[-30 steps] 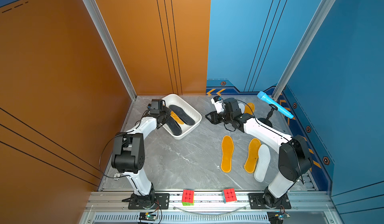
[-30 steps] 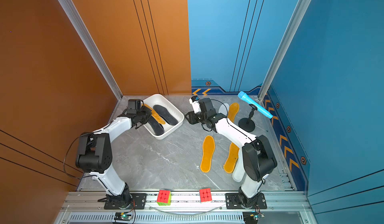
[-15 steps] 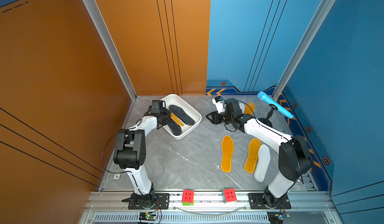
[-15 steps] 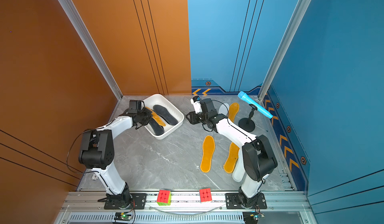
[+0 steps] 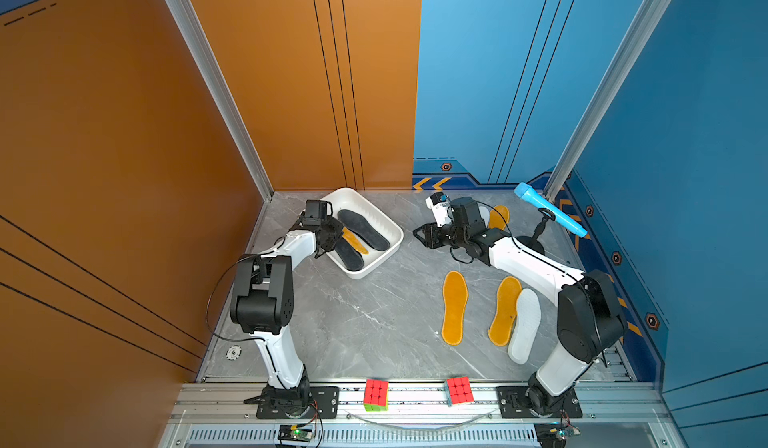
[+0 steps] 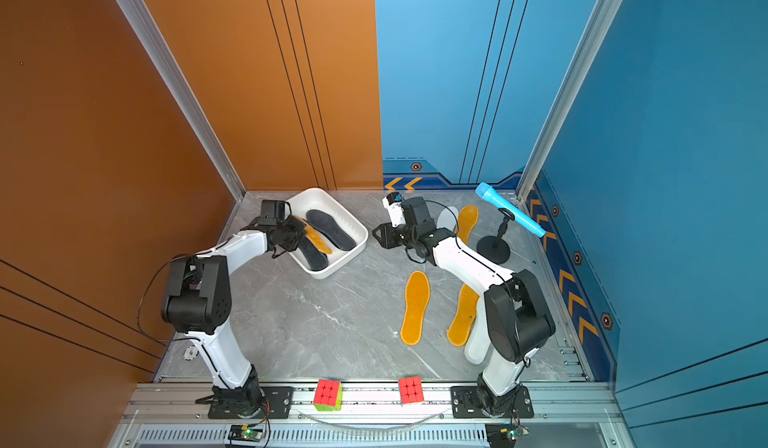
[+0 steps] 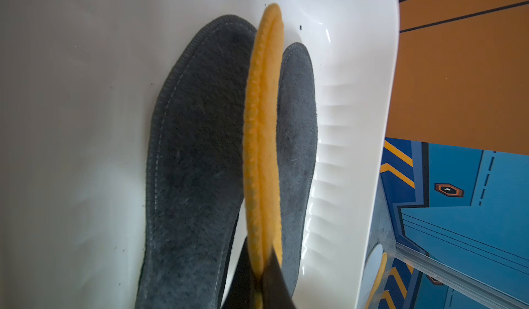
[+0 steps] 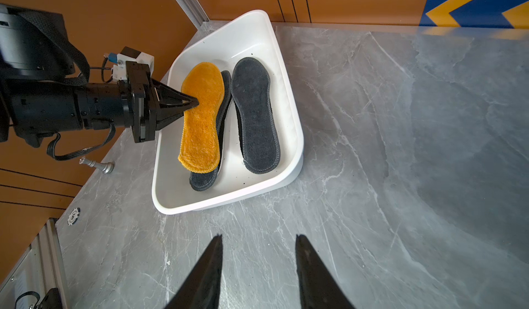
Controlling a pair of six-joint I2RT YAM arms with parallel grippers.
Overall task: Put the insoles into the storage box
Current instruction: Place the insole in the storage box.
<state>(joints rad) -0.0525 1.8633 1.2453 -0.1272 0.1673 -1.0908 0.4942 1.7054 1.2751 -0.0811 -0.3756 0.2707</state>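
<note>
Pinches an orange insole (image 8: 201, 121) by its edge in the left gripper (image 8: 196, 102), tips clamped on it, within the white box (image 8: 297, 138), over one of two dark insoles (image 8: 254, 115) lying there. Holds the right gripper (image 8: 257, 237) apart and empty above the table (image 8: 372, 150) beside the box. Shows more orange pads (image 5: 454, 307) and a white pad (image 5: 525, 325) flat near the right arm.

Inside tray (image 8: 226, 203): two dark insoles (image 8: 254, 115) (image 8: 204, 178), one orange insole (image 8: 201, 121). Outside tray: three orange insoles (image 5: 454, 307) (image 5: 505, 311) (image 5: 498, 216), two white insoles (image 5: 525, 325) (image 6: 448, 216), two cubes (image 5: 376, 395) (image 5: 459, 390), one microphone (image 5: 550, 210).
</note>
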